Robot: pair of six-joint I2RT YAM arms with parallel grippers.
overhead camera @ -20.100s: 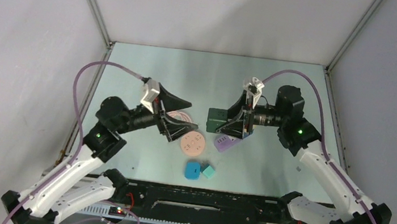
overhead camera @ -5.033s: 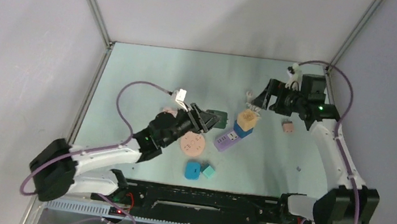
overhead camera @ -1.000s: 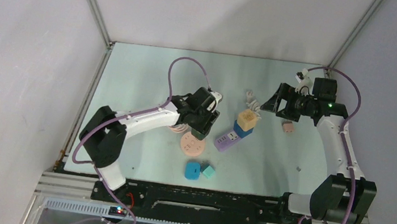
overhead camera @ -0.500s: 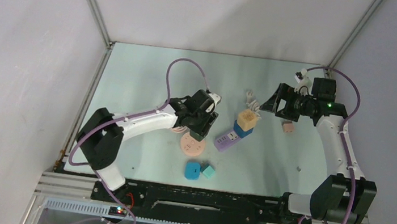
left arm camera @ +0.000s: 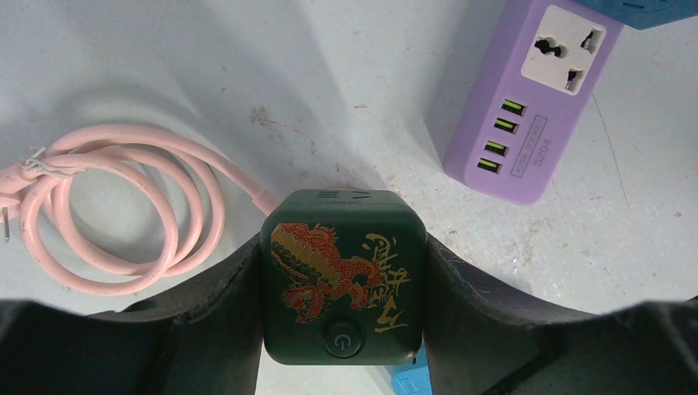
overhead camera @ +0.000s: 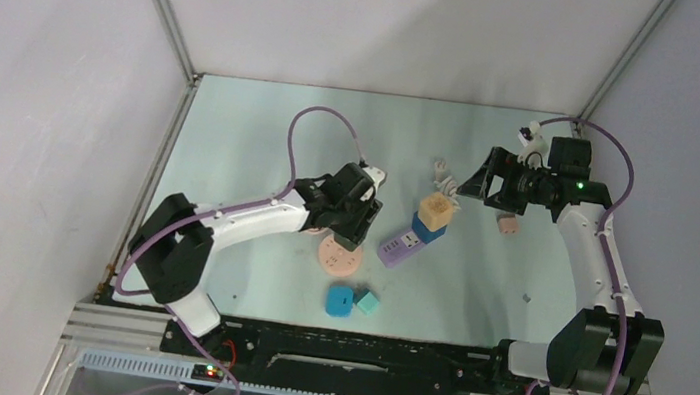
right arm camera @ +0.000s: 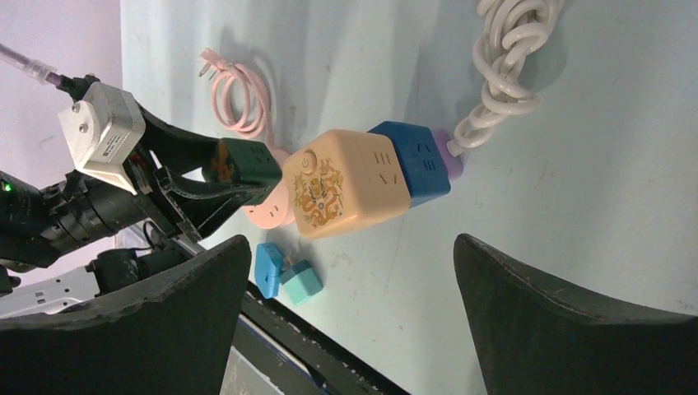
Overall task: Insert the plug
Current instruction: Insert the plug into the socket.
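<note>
Table (overhead camera: 254, 125), pale green, flat, walled on three sides; both arms reach in from its near edge.

Left gripper (left arm camera: 343, 255) near the surface's centre, jaws partly spread and clamped on the two side faces of the dark green plastic cube plug (left arm camera: 343, 280). Right gripper (overhead camera: 484, 179) toward the far right corner, jaws wide, nothing between them.

Purple rectangular plastic power strip (overhead camera: 398, 249) lies flat just right of centre, one universal socket and four green-lit USB ports facing up. A blue plastic cube adaptor (right arm camera: 416, 160) sits on its far end, with a tan plastic cube socket (right arm camera: 346, 185) stacked against it. White coiled cable (right arm camera: 506, 49) runs from the strip toward the far edge.

Pink round plastic socket disc (overhead camera: 339, 255) lies left of the strip, on the near side of the left gripper. Pink coiled cable (left arm camera: 115, 222) lies left of the green plug, running in under it.

Green plug: rounded corners, red-orange dragon print, gold characters, round power button on the face toward the wrist camera. It sits just left of the strip, apart from it; contact with the surface cannot be told.

Small blue plastic adaptor (overhead camera: 339, 300) and teal plastic cube (overhead camera: 368, 304) touch, close to the near edge. Small pink plastic piece (overhead camera: 508, 224) toward the right edge.
</note>
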